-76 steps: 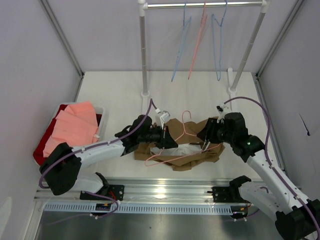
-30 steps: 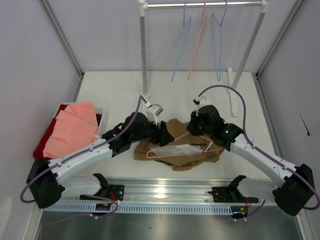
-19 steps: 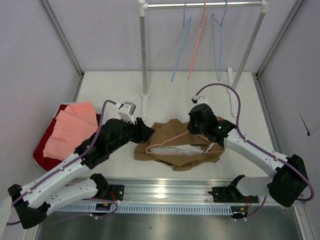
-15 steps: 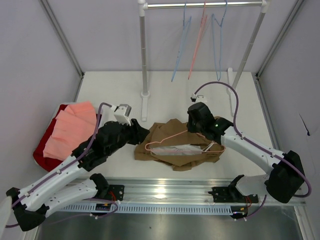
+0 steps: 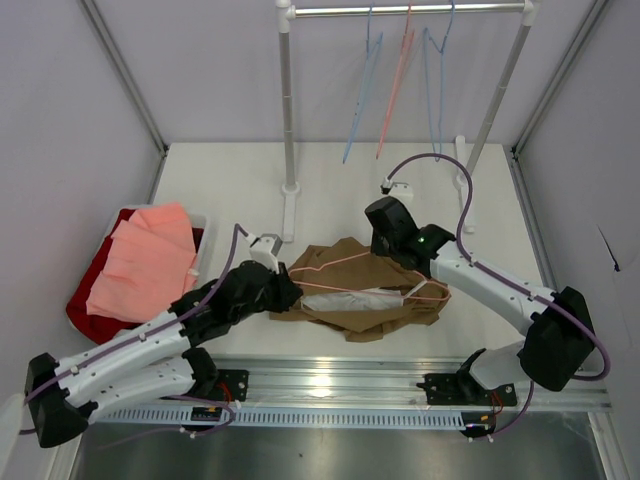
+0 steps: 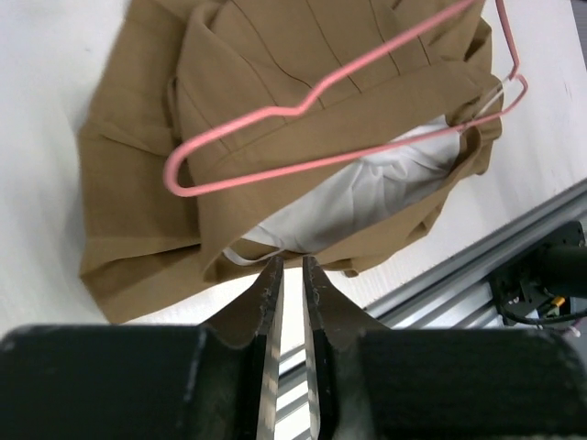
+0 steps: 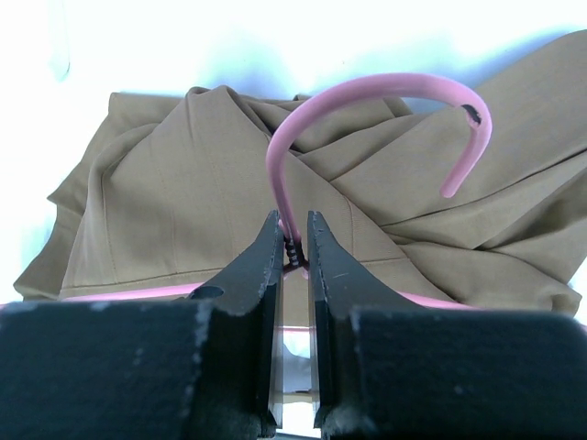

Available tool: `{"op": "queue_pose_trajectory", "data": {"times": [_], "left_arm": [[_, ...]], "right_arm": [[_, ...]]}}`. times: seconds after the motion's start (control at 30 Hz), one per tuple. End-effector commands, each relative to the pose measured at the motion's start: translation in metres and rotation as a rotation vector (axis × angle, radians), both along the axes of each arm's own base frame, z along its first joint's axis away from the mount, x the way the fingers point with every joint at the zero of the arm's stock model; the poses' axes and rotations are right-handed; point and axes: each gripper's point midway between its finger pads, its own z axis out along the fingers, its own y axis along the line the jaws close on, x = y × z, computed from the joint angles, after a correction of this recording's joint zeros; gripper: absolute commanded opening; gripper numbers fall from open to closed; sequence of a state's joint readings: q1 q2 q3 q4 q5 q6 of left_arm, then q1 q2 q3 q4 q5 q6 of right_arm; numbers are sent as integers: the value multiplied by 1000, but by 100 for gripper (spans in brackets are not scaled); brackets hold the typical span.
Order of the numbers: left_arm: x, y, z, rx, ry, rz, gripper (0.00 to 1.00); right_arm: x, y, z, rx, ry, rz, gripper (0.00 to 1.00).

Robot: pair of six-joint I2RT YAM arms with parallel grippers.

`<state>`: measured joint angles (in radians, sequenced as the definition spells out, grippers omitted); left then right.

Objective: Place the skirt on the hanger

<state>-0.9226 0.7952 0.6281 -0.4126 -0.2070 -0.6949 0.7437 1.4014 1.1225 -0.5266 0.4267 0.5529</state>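
The tan-brown skirt (image 5: 355, 305) lies crumpled at the table's front middle, its white lining (image 6: 358, 197) showing at the opening. The pale-pink hanger (image 5: 335, 262) is held above the skirt. My right gripper (image 5: 386, 250) is shut on the hanger's twisted neck just below the hook (image 7: 394, 84), and its jaws (image 7: 293, 229) pinch that neck. My left gripper (image 5: 285, 290) is at the skirt's left front edge. Its tips (image 6: 289, 261) stand a narrow slit apart above the hem (image 6: 138, 275). They pinch no cloth.
A clothes rack (image 5: 405, 10) at the back carries blue hangers and a pink one, on two posts (image 5: 288, 120) (image 5: 495, 110). A bin (image 5: 205, 222) at the left holds a salmon-pink garment (image 5: 140, 260) over red cloth. A metal rail (image 5: 330, 385) runs along the near edge.
My left arm swung back to the left, then returned above the skirt's left front edge as its jaws opened slightly. My right gripper closed on the hanger's neck.
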Motion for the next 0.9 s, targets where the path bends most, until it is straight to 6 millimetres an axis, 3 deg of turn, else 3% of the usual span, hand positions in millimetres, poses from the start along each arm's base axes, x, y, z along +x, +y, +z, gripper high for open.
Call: {"op": "queue_pose_trajectory", "data": {"times": [0.0, 0.2, 0.57, 0.87], "left_arm": [[-3, -25, 0, -59, 3, -33, 16], [-11, -53, -4, -83, 15, -90, 11], [0, -63, -40, 4, 45, -61, 15], [-3, -64, -69, 42, 87, -67, 14]], "right_arm": [[10, 2, 16, 13, -49, -52, 0], [11, 3, 17, 8, -51, -55, 0], [8, 7, 16, 11, -49, -38, 0], [6, 7, 15, 8, -46, -31, 0]]}}
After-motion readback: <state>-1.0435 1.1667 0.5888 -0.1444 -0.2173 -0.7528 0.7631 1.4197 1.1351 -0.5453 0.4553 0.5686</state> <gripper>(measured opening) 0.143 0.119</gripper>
